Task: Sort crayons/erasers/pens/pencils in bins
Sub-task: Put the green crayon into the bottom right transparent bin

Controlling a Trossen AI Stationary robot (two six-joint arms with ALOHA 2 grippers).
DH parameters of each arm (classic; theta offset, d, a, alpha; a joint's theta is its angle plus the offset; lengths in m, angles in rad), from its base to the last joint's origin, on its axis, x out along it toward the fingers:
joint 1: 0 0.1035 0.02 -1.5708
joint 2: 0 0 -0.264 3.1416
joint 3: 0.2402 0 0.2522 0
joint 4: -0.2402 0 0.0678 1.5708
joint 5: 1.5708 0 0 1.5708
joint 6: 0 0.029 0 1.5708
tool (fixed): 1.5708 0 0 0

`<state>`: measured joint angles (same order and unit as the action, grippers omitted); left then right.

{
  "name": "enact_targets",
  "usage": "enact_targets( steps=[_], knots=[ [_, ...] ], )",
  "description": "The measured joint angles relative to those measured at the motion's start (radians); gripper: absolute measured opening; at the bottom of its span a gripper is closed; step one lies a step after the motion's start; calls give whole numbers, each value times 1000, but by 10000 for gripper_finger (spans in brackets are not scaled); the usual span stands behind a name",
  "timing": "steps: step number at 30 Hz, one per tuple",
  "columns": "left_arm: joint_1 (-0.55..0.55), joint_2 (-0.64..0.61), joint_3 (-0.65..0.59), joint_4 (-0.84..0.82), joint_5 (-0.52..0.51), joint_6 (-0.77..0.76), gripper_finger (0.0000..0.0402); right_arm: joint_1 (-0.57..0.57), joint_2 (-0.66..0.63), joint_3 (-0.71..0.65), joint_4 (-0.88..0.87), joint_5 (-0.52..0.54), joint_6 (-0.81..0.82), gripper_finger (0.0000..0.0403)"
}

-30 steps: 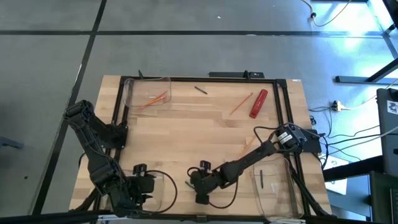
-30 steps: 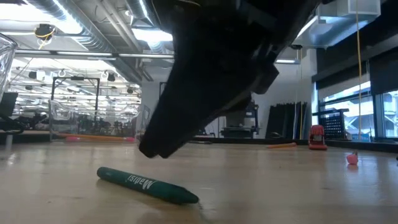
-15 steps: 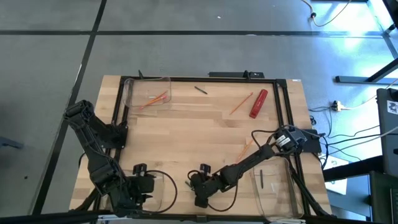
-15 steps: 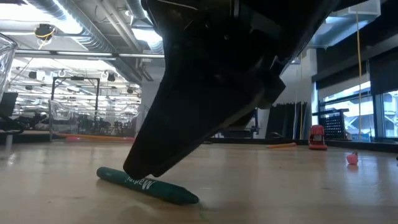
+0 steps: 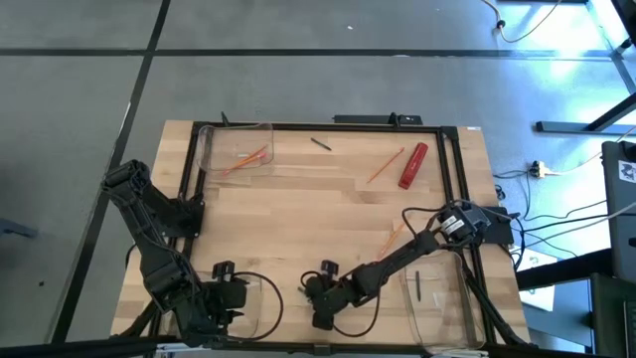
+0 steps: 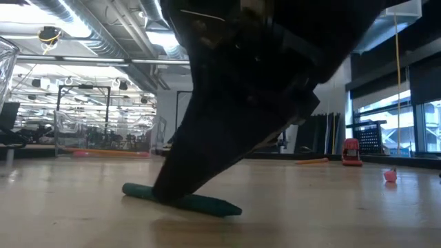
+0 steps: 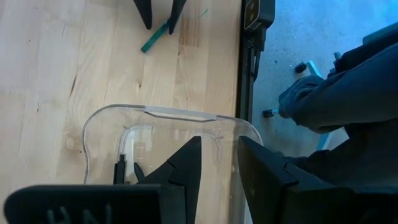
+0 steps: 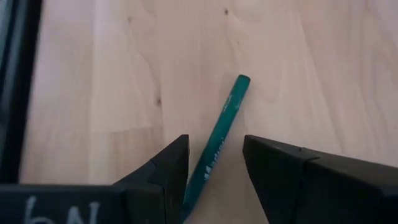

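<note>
- The right gripper (image 8: 214, 168) is down at the table's (image 5: 298, 209) near edge, jaws spread, straddling a green crayon (image 8: 221, 137) lying flat on the wood; no grip shows.
- The left gripper (image 7: 217, 165) hangs open, empty, over a clear bin (image 7: 161, 115) at the near left corner.

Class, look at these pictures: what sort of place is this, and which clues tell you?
Probably a robotics lab in a large industrial hall: a wooden table framed in black rails, exposed ceiling ducts with strip lighting, and cables trailing over a bare concrete floor.
</note>
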<state>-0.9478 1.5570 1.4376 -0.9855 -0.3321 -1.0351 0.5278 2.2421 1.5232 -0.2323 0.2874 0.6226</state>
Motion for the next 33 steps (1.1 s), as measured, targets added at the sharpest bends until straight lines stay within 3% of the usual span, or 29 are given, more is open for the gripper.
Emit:
enact_targets(
  steps=[12,18,33],
  knots=[
    [0,0,0,0,0,0,96,0,-2,2,-101,81,-34,158],
    [0,0,0,0,0,0,96,-3,-2,2,-106,83,-143,158],
    [0,0,0,0,0,0,96,-39,-3,-3,-104,-62,-290,116]
  ],
)
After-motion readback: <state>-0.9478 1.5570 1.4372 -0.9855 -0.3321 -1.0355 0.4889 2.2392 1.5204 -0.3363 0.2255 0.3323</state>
